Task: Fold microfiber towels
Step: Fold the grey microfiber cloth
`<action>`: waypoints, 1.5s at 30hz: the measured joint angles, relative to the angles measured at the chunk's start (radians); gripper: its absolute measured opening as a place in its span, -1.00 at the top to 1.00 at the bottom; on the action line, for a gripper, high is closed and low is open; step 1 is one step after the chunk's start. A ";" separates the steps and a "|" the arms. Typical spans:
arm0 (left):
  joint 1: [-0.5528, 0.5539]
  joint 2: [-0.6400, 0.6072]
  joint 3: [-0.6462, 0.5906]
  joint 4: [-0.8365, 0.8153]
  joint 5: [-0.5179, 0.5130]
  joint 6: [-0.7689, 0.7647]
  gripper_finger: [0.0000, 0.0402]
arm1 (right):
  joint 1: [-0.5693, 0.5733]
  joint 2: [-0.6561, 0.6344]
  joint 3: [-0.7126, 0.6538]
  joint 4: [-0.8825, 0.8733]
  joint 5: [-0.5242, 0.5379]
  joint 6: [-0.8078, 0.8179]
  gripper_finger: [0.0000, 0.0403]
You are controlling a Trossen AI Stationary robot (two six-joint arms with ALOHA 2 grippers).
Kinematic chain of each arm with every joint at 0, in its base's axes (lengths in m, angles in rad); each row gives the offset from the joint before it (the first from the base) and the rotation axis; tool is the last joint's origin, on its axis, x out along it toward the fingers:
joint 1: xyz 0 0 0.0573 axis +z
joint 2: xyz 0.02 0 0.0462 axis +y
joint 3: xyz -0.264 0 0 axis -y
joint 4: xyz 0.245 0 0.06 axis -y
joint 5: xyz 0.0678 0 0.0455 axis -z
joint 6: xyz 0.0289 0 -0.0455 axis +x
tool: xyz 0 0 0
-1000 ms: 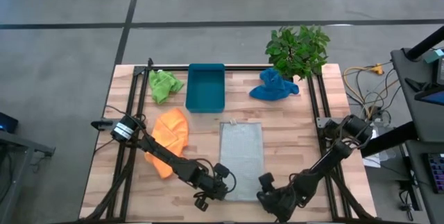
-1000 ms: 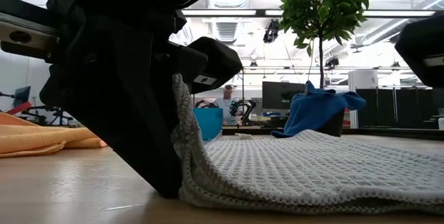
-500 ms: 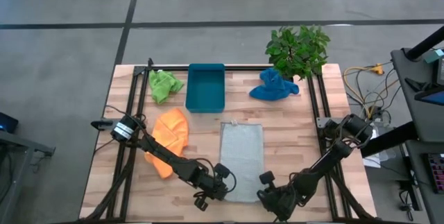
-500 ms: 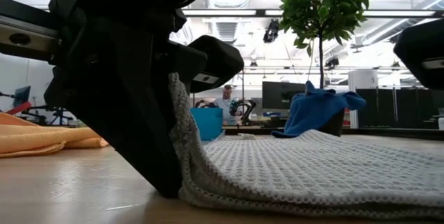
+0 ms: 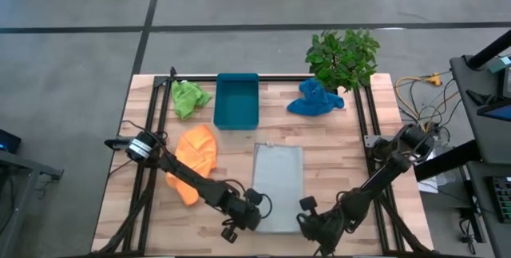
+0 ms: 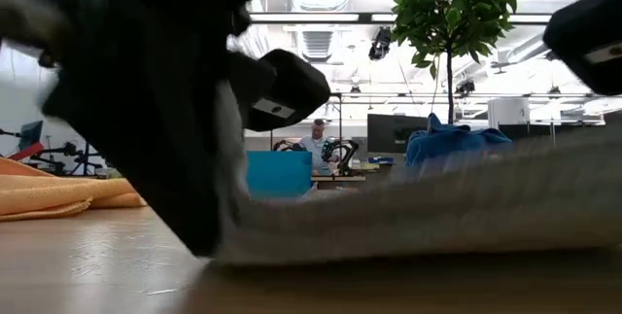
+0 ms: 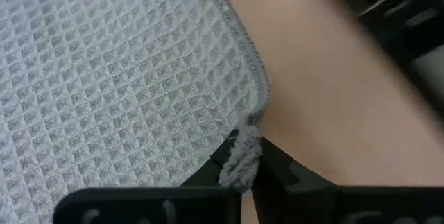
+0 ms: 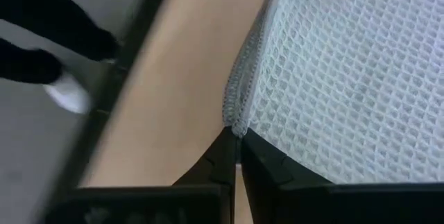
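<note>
Grey waffle-weave towel (image 5: 277,186) is lying mid-table below the teal tray (image 5: 237,100); you're pinching its near corners, left gripper (image 7: 239,167) and right gripper (image 8: 236,135) both clamped on cloth. Compared with a second ago, the near edge is lifting. Next, you're likely opening the right gripper.

We saw bare table (image 5: 335,170) right of grey towel (image 5: 278,182); orange towel (image 5: 196,158) crowded its left.
</note>
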 joint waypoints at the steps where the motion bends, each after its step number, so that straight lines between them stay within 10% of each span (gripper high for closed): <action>1: 0.004 -0.001 0.000 0.010 0.060 -0.015 1.00 | -0.002 -0.008 0.001 0.015 -0.034 0.007 0.94; 8: 0.035 -0.022 -0.007 0.078 0.399 -0.130 1.00 | -0.027 -0.081 0.001 0.052 -0.162 0.040 0.94; 29: 0.152 -0.182 -0.114 0.108 0.281 -0.120 1.00 | -0.126 -0.175 -0.024 0.042 -0.093 0.102 0.91; 45: 0.178 -0.182 -0.156 0.115 0.242 -0.138 1.00 | -0.075 0.003 0.018 0.213 -0.021 0.166 -0.08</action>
